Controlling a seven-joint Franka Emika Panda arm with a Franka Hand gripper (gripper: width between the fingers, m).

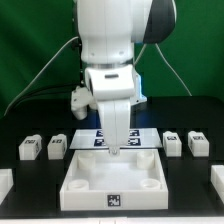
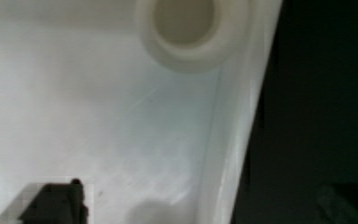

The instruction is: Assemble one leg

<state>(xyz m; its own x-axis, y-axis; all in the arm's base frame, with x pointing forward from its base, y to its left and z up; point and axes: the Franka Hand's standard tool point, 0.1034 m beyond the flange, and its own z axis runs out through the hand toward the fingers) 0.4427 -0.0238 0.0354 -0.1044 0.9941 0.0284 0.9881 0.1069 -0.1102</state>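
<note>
Centrally in the exterior view, the white arm reaches straight down from its bulky upper joints, its wrist vertical. The end effector hangs low over the rear edge of a large white tray-like piece lying on the black counter.

In the wrist view, the end effector is spread wide. Its dark fingertips sit far apart with nothing clamped between them, and the tray's white surface and one round socket lie below.

The legs rest on the counter, apart from the end effector. One leg and a second leg are at the exterior view's left. A third leg and a fourth leg are at its right. The marker board lies behind the tray.
</note>
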